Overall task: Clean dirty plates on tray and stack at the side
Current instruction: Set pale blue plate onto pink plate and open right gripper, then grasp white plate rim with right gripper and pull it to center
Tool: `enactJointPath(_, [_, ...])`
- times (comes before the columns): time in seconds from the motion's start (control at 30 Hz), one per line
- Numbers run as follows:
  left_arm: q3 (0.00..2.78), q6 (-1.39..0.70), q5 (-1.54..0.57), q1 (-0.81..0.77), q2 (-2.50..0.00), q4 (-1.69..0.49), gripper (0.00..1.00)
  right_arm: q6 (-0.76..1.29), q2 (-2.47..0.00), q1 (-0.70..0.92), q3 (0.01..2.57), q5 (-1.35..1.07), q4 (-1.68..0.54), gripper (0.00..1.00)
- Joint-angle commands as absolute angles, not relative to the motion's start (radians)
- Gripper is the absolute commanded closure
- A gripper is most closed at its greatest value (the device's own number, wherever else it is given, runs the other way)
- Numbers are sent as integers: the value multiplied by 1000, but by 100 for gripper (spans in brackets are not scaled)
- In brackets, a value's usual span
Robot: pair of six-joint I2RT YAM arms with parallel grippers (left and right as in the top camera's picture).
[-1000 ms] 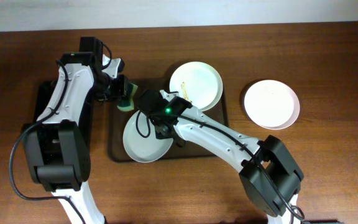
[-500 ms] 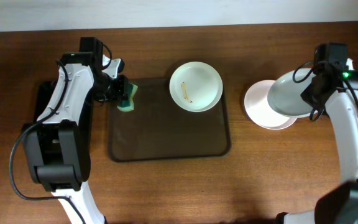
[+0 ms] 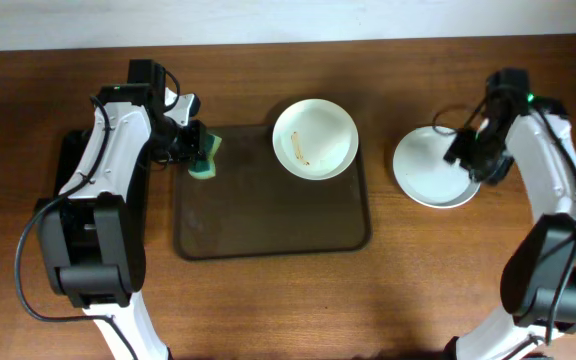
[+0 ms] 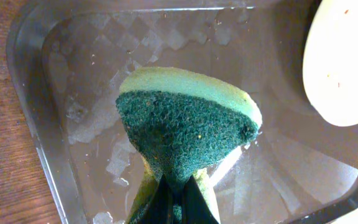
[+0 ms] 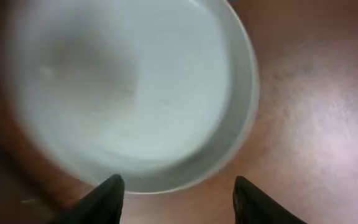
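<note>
The dark-brown tray (image 3: 268, 210) holds one white plate (image 3: 315, 138) at its far right corner, marked with thin orange smears. My left gripper (image 3: 196, 150) hangs over the tray's left rim, shut on a green and yellow sponge (image 3: 206, 157). The left wrist view shows the sponge (image 4: 185, 124) pinched in that gripper (image 4: 174, 200) above the glossy tray (image 4: 73, 81), with the smeared plate (image 4: 347, 62) at the right. On the table to the right lies a stack of plates (image 3: 430, 170). My right gripper (image 3: 466, 155) is open over its right edge, and a pale mint plate (image 5: 135, 93) lies below the empty gripper (image 5: 179, 188).
A narrow black tray (image 3: 68, 165) lies on the table under the left arm. Brown wooden tabletop (image 3: 448, 280) surrounds the tray and the stack. A pale wall runs along the table's far edge.
The right arm carried the mint plate from the tray to the right, set it on the white plate there and opened its jaws. The left arm with the sponge has not moved.
</note>
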State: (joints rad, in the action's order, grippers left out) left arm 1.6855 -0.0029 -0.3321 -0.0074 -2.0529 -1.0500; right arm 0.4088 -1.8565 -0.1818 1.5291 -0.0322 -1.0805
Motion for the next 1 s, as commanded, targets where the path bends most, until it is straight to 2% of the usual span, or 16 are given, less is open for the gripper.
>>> enactJointPath(0.0, [1682, 12, -332, -10, -2049, -1044, 99, 371, -1814, -112, 1681, -265, -1093, 43])
enactJointPath(0.1, [1682, 12, -332, -10, -2049, -1041, 99, 464, -1853, 72, 1671, -211, -995, 43])
enactJointPath(0.17, [1682, 13, -332, -10, -2049, -1041, 99, 558, -1938, 203, 1661, -115, -934, 49])
enactJointPath(0.23, [1682, 12, -332, -11, -2049, -1041, 99, 580, -2026, 262, 1661, -107, -896, 62])
enactJointPath(0.27, [1682, 12, -332, -11, -2049, -1041, 99, 625, -2074, 276, 1661, -92, -897, 69])
enactJointPath(0.33, [1682, 12, -332, -11, -2049, -1042, 99, 698, -2147, 276, 1660, -93, -908, 72])
enactJointPath(0.4, [1682, 12, -332, -11, -2049, -1042, 99, 698, -2179, 277, 1660, -93, -909, 74])
enactJointPath(0.5, [1682, 12, -332, -11, -2049, -1041, 99, 698, -2202, 277, 1660, -97, -907, 81])
enactJointPath(0.57, [1682, 12, -332, -11, -2049, -1041, 99, 687, -2202, 281, 1660, -104, -920, 96])
enactJointPath(0.73, [1682, 13, -332, -11, -2049, -1039, 99, 617, -2202, 361, 1660, -154, -1071, 96])
enactJointPath(0.77, [1682, 13, -332, -11, -2049, -1034, 99, 617, -2202, 396, 1660, -154, -1093, 96])
enactJointPath(0.87, [1682, 13, -332, -11, -2049, -1033, 99, 559, -2197, 427, 1679, -169, -1103, 68])
enactJointPath(0.9, [1682, 13, -332, -11, -2049, -1033, 99, 461, -2194, 414, 1711, -173, -1117, 58])
enactJointPath(0.93, [1682, 13, -332, -11, -2049, -1033, 99, 277, -2193, 386, 1786, -173, -1127, 44])
enactJointPath(0.97, [1682, 13, -332, -11, -2049, -1033, 99, 203, -2193, 377, 1812, -173, -1121, 41])
